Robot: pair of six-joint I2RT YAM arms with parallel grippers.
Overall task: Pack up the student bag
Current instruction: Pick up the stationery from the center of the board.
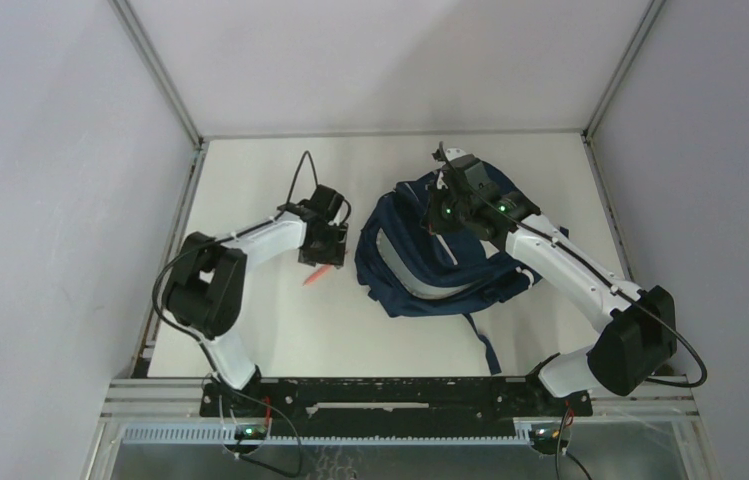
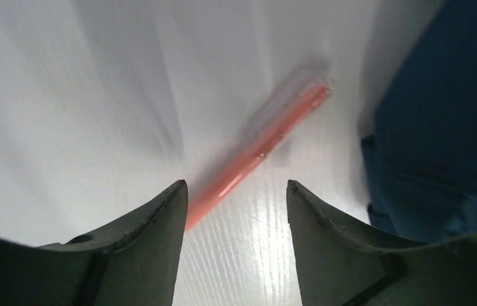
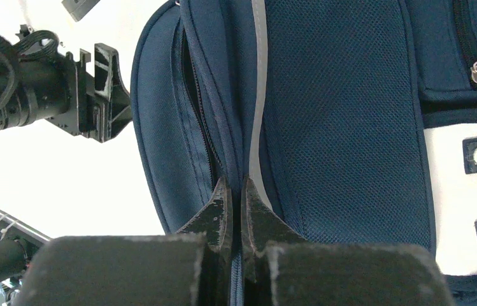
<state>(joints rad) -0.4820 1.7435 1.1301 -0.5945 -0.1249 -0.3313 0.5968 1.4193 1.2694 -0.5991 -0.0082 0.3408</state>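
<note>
Left claw [image 2: 235, 186] is open, nothing between the fingers, hanging just above the table [image 1: 250, 200]. The orange pen [image 2: 258, 150] lies flat on the table right under it. Its near end sits close beside one finger, and the rest runs diagonally forward past the gap toward the bag side. So its long axis is skewed to the gap, not square across it. You likely need a wrist turn before closing, or the fingers may catch it endwise and roll it. The pen is blurred in the wrist view, so you can't tell if it touches that finger.

The bag [image 1: 430, 265] lies on the table just beside the left claw, on the side of the pen's far tip and apart from the pen. Right claw [image 3: 234, 185] is pinched tight on a fabric edge of the bag, by the zipper and white stripe. Probably it's holding the mouth open for you. A dark slit shows next to that claw, but the inside is hidden, so the contents can't be told. The left arm is nearer the pen, and the right is busy on the bag.
</note>
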